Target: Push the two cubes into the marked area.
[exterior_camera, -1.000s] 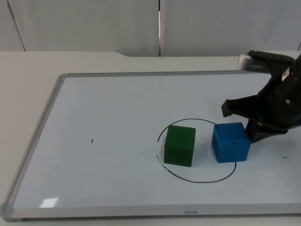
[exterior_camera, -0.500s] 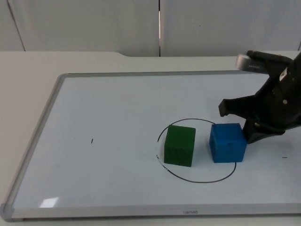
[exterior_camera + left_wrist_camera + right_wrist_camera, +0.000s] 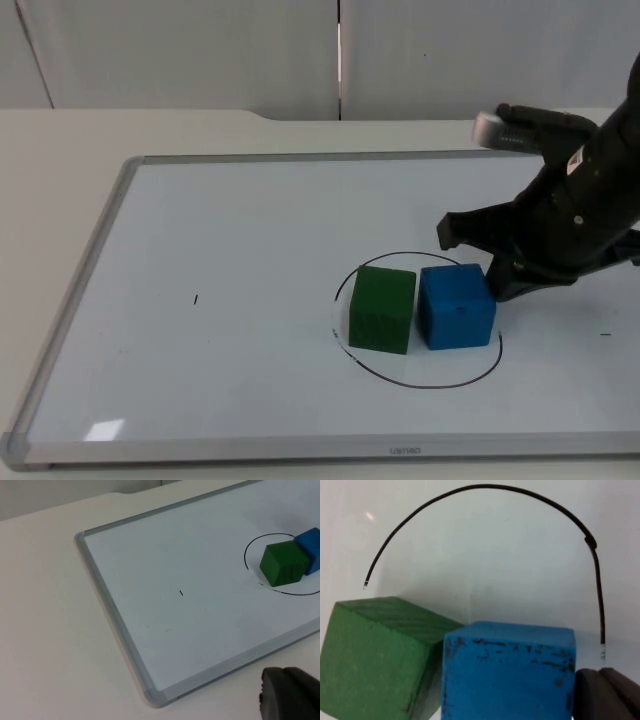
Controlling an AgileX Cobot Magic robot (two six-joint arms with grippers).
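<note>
While the right tool point(image 3: 478, 262) is pressed, closed, against the blue cube point(image 3: 456, 306), that cube is seen inside the drawn circle point(image 3: 420, 384) on the whiteboard point(image 3: 230, 230), just beside the green cube point(image 3: 382, 309). Both cubes are judged light, rigid and easily slid by flat-face pushes. The left tool point(image 3: 287, 695) is held waiting; it is closed.

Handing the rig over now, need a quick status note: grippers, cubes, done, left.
Right gripper: on the whiteboard, against the blue cube's right side.
Left gripper: waiting off the board's near edge.
Green cube: inside the drawn circle, at its left.
Blue cube: inside the circle, close beside the green one.
Done: both cubes look in.
Left: back the right arm off.
</note>
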